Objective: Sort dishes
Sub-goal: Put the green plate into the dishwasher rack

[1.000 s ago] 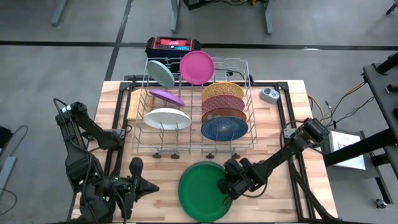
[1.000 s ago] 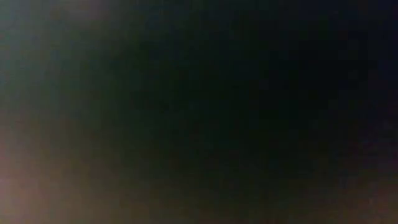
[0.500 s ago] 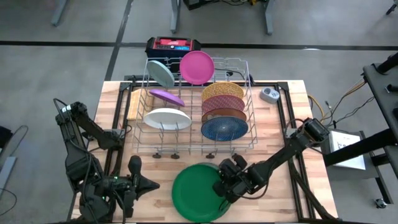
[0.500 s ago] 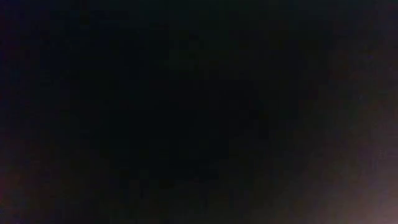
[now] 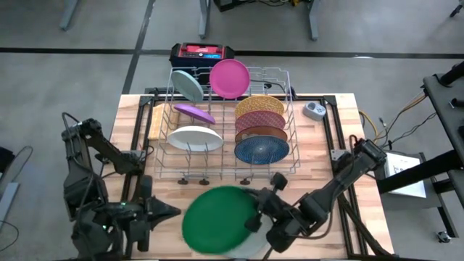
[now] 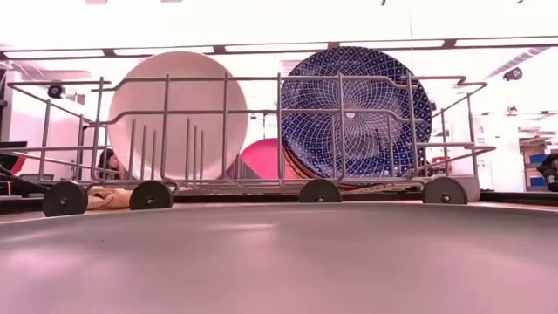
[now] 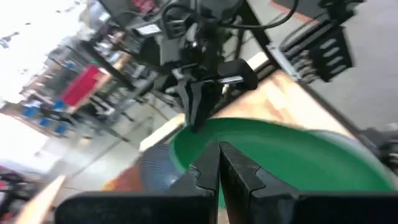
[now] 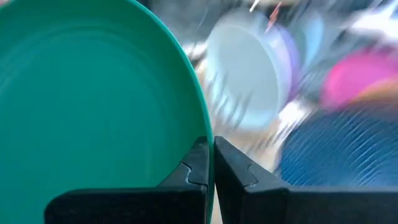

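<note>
The green plate (image 5: 217,220) has slid left across the worktop (image 5: 341,138) over the past second and has come up off it; the low view, black a moment ago, now looks clear through to the dish rack (image 5: 228,123). The right claw (image 5: 255,223) has carried it there, pinching the plate's right rim with fingers pressed together on the edge, as the right wrist view shows. That suggests the plate is on its way to the rack or to the other arm.

The plate lies nearly flat in front of the rack, face up; being round, it has no long axis to speak of, and any tilt cannot be told.

The left claw (image 5: 168,212) waits just beside the plate's left edge, fingers pressed together and empty. In the rack stand the blue patterned plate (image 5: 261,149), white plate (image 5: 194,138) and pink plate (image 5: 230,77).
</note>
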`<state>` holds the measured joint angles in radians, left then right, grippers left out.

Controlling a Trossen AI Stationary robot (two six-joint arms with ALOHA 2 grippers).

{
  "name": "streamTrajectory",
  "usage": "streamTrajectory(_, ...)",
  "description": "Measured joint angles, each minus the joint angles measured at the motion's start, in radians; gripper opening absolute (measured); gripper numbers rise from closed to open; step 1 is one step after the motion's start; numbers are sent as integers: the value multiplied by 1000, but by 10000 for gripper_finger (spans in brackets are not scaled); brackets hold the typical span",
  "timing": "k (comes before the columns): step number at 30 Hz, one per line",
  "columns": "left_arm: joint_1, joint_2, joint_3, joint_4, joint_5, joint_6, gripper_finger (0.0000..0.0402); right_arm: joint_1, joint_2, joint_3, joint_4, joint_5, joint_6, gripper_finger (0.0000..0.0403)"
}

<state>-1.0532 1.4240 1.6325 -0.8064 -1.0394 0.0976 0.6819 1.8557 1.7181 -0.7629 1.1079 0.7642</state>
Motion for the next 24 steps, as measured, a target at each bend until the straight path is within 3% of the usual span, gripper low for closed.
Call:
streamTrajectory(6, -13, -12, 90, -90, -79, 52, 0, -24, 0, 84, 34, 379, -283, 0)
streamTrajectory(8, -13, -21, 121, -134, -80, 49, 0, -50, 0, 99, 52, 456, -357, 0)
streamTrajectory(15, -13, -69, 168, -193, -81, 60, 0, -181, 5, 103, 54, 463, -469, 0)
streamTrajectory(24, -13, -161, 166, -249, -81, 43, 0, -256, 11, 98, 72, 427, -516, 0)
